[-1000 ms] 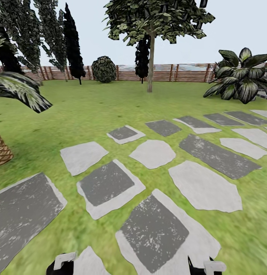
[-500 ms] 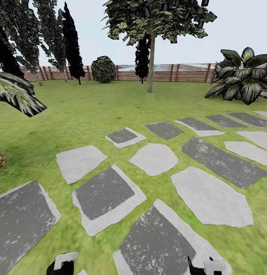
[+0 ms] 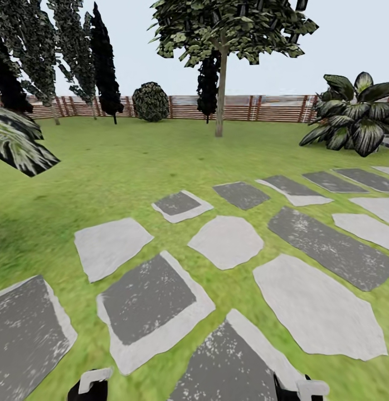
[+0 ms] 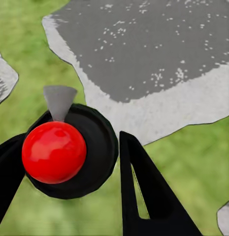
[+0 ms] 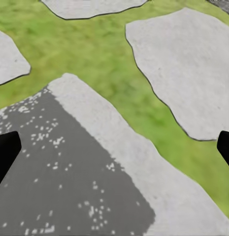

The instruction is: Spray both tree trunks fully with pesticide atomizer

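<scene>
In the left wrist view, the left gripper has its black fingers spread apart with the spray bottle held between them; the black disc with a red ball between the fingers is part of the bottle. In the right wrist view, the right gripper shows two dark fingers at opposite edges, wide apart and bare, over a stepping stone.

The head view shows both grippers low, at about 7 and 5 o'clock, above grass and grey stones. A tree with a pale trunk stands at 12 o'clock before the wooden fence; a round bush is at 11 o'clock, a broad-leaved plant at 2 o'clock.

The spray bottle is visible in the left wrist view, between the left gripper's fingers. As a judgement, it should be light, stiff and smooth, best gripped around the body below the trigger head, since a squeeze near the trigger could tip it.
</scene>
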You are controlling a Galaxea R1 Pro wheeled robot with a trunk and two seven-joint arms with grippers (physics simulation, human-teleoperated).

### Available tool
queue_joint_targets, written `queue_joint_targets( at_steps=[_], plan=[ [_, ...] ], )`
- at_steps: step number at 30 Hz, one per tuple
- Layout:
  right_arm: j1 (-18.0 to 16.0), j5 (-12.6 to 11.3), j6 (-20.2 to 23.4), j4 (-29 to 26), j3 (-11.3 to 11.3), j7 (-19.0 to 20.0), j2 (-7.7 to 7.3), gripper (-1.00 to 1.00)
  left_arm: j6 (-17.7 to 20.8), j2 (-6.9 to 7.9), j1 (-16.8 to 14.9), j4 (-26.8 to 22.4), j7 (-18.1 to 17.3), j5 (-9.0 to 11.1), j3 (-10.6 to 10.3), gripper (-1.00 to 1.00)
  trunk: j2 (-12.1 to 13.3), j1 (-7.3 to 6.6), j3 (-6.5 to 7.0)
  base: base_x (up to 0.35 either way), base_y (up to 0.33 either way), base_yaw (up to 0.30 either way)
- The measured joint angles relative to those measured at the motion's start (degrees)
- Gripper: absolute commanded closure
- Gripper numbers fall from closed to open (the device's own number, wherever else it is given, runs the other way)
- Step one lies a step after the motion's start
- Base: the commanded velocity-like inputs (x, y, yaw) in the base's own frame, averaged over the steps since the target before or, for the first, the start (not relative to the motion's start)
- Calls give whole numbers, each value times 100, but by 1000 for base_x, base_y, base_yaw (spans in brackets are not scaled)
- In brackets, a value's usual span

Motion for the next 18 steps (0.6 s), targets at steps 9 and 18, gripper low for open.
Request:
queue_joint_targets(
  at_steps=[9,18],
  plan=[
    [0,8,0,5,0,-2,0,-100,-4,-1,-2,19,0,-2,-2,100,2,1,1,339,0,-70],
    [-1,13,-6,20,2,12,0,-100,-9,0,-2,68,0,1,0,100,2,1,1,339,0,-102]
  ],
)
